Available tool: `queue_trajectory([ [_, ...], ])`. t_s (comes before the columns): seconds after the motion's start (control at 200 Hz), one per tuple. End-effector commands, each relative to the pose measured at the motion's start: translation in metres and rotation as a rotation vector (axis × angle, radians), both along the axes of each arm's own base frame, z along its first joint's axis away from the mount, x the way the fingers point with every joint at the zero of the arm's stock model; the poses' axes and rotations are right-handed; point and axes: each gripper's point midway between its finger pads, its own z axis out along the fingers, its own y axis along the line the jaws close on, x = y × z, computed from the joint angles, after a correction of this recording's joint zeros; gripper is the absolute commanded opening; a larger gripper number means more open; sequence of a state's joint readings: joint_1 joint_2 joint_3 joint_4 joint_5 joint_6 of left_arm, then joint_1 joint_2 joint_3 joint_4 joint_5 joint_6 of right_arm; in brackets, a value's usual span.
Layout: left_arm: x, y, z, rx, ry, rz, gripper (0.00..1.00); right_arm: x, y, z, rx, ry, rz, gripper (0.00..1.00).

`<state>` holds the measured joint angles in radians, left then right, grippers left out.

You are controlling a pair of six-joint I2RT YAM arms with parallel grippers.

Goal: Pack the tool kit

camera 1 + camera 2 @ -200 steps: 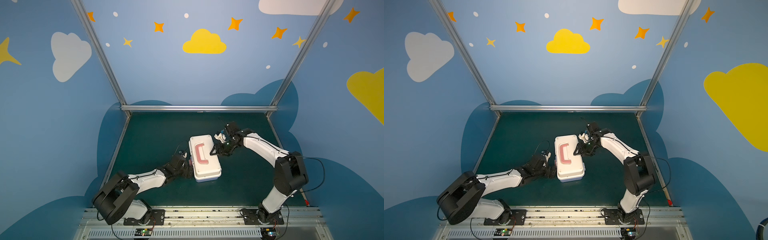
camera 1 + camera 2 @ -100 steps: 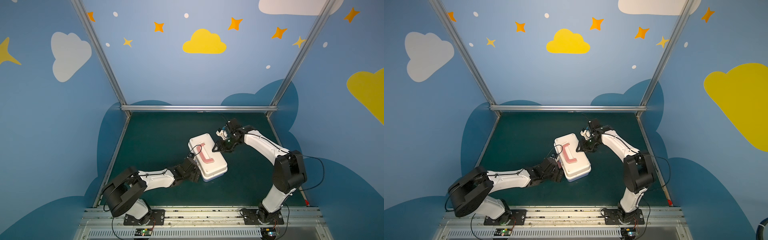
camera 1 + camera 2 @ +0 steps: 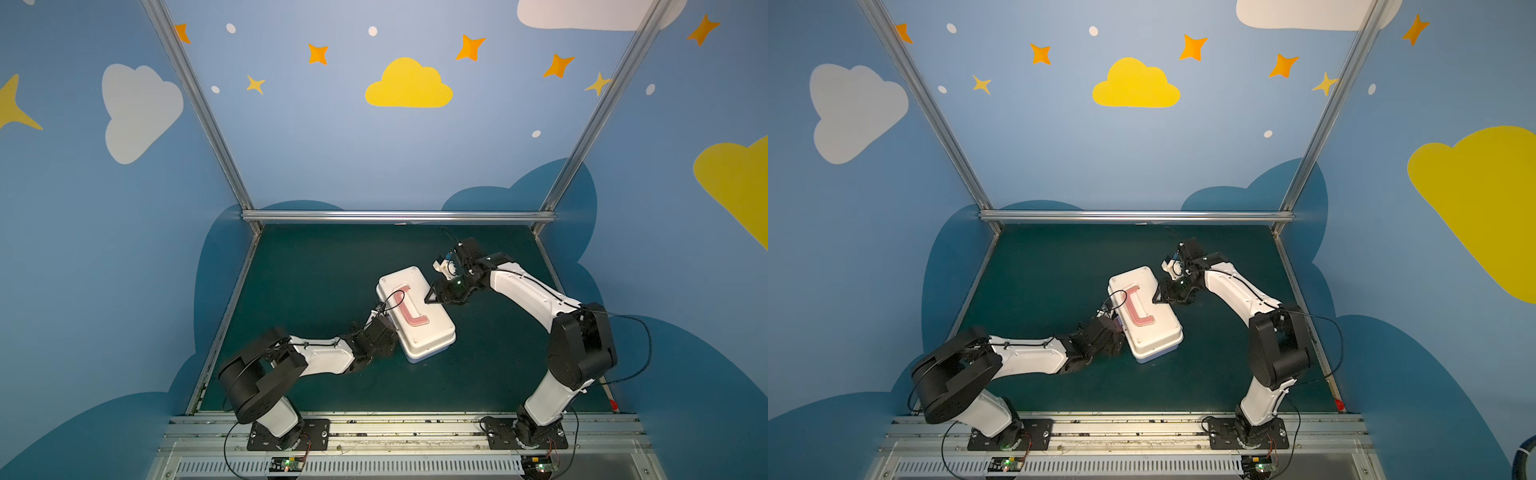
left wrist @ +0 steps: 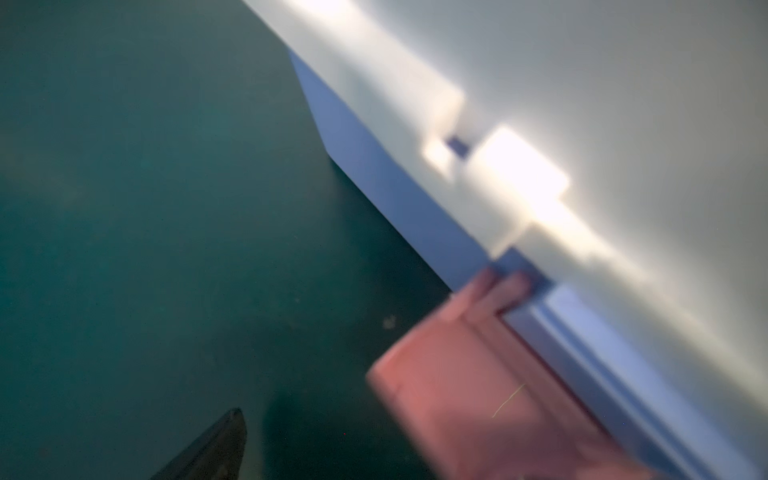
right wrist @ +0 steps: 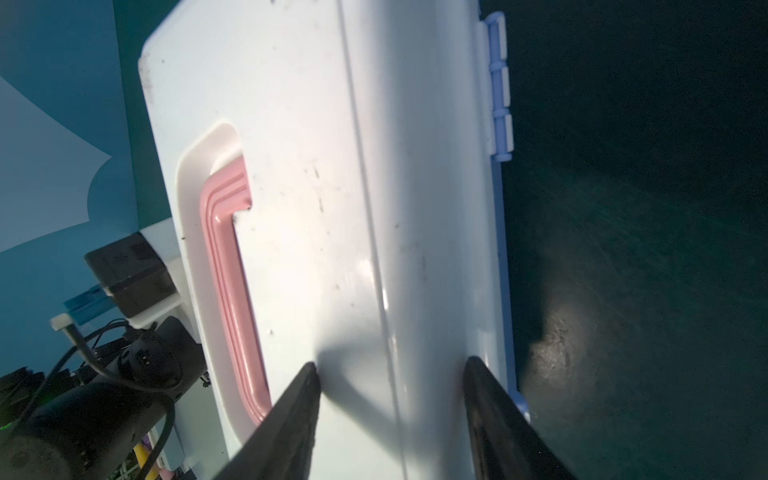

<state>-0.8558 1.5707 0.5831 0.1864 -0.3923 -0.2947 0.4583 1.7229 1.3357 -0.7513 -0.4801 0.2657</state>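
Observation:
The tool kit (image 3: 419, 328) (image 3: 1148, 328) lies closed and skewed on the green mat in both top views, white lid up, with its pink handle (image 3: 409, 309) folded flat. My left gripper (image 3: 388, 322) (image 3: 1116, 324) is at the box's left long side, open. In the blurred left wrist view one dark finger (image 4: 220, 444) shows beside a pink latch flap (image 4: 478, 395) hanging from the lavender base (image 4: 395, 187). My right gripper (image 3: 428, 298) (image 5: 390, 370) stands open, fingertips apart on the lid between the pink handle (image 5: 232, 291) and the lavender hinge (image 5: 500, 83). No loose tools show.
A metal frame rail (image 3: 395, 216) bounds the mat (image 3: 311, 266) at the back, with slanted posts at both sides. The arms' mounting rail (image 3: 395, 428) runs along the front. A small red object (image 3: 614, 403) lies at the mat's front right edge.
The box has been turned, its near end swung to the right. My left arm has swept right along the front with it. The right gripper has stayed on the lid.

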Motion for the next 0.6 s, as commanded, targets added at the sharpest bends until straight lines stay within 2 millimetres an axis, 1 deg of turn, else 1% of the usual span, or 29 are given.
queue_trajectory([
  [0.0,0.017,0.003,0.037,-0.105,-0.135,0.088,1.0,-0.035,0.002,-0.029,-0.039,0.144,0.045,0.54],
  [0.095,0.012,0.01,0.043,-0.111,-0.138,0.095,1.0,-0.035,0.003,-0.03,-0.029,0.143,0.044,0.55],
  [0.27,0.005,0.017,0.047,-0.136,-0.125,0.12,1.0,-0.036,0.005,-0.033,-0.025,0.15,0.046,0.54],
  [0.401,0.002,0.02,0.044,-0.209,-0.094,0.145,0.99,-0.037,0.005,-0.035,-0.02,0.153,0.049,0.54],
  [0.506,0.002,0.012,0.042,-0.305,-0.027,0.134,0.96,-0.041,0.005,-0.042,-0.024,0.175,0.051,0.55],
  [0.596,0.002,0.003,0.044,-0.387,0.045,0.116,0.91,-0.047,0.006,-0.045,-0.021,0.187,0.057,0.55],
])
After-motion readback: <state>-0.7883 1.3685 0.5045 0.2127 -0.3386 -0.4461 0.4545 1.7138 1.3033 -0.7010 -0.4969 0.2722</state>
